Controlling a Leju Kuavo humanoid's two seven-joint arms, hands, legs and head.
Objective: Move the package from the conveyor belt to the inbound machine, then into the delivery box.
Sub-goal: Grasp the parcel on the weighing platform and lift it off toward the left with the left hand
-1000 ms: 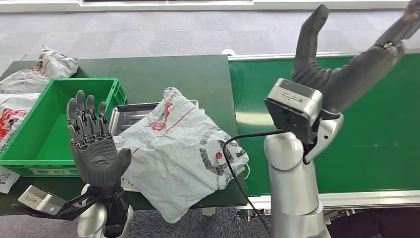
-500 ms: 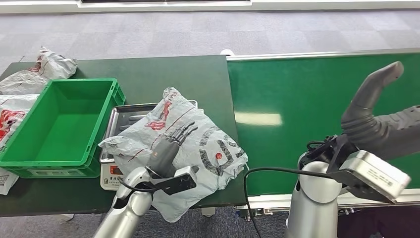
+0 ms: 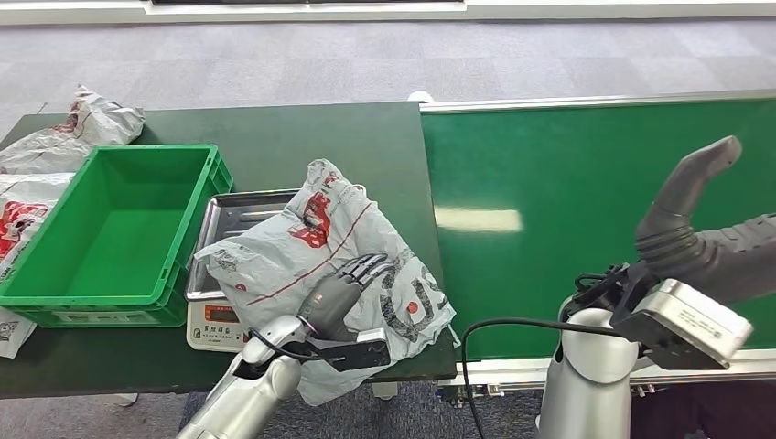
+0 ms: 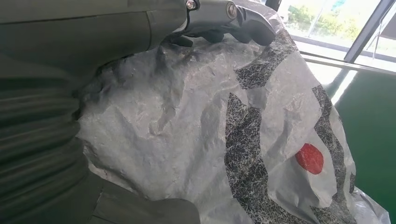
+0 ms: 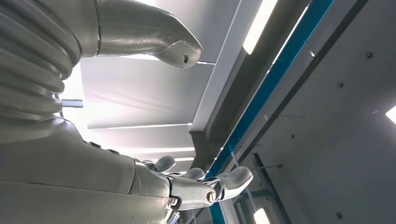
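One leg of the job looks done: the package (image 3: 320,265) is off the conveyor belt (image 3: 586,219) and lies across the scale (image 3: 220,315) on the table (image 3: 302,137). The left hand (image 3: 343,288) rests flat on it, fingers extended, gripping nothing. The right hand (image 3: 705,229) hangs open over the belt, empty. The green box (image 3: 110,229) awaits the package.
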